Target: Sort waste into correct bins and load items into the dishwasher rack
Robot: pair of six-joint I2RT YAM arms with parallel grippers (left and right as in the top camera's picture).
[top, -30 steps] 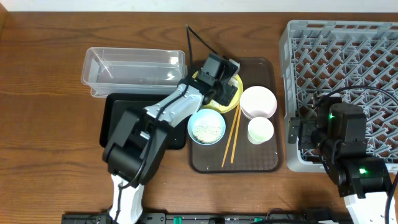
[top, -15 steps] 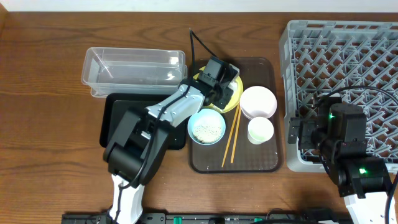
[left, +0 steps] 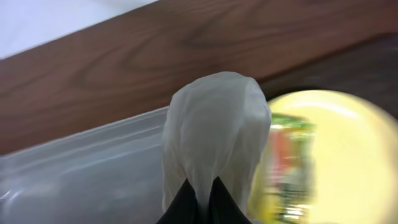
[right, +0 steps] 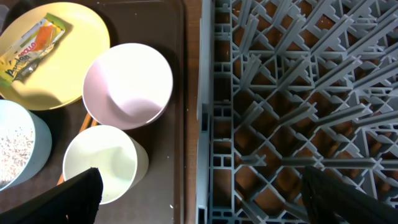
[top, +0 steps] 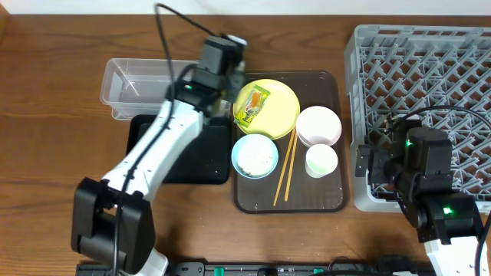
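My left gripper (left: 200,186) is shut on the crumpled white tissue (left: 214,124) and holds it in the air between the clear tub (top: 146,84) and the yellow plate (top: 280,107). The green-and-orange wrapper (top: 253,106) lies on that plate. Beside it are the light blue bowl (top: 255,157) with rice scraps, the pink-white bowl (top: 318,125), the white cup (top: 321,161) and the chopsticks (top: 287,169). The black tray (top: 165,153) lies in front of the tub. My right gripper (right: 202,186) stands open and empty over the left edge of the dishwasher rack (top: 430,69).
The dishes rest on a brown serving tray (top: 330,195) between the bins and the rack. The left arm stretches across the black tray. A black cable (top: 165,31) loops above the tub. Bare wooden table (top: 54,153) lies to the left.
The left gripper shut on the tissue on the yellow plate, lifted it and swung left toward the clear tub, uncovering the wrapper. The right arm has not moved.
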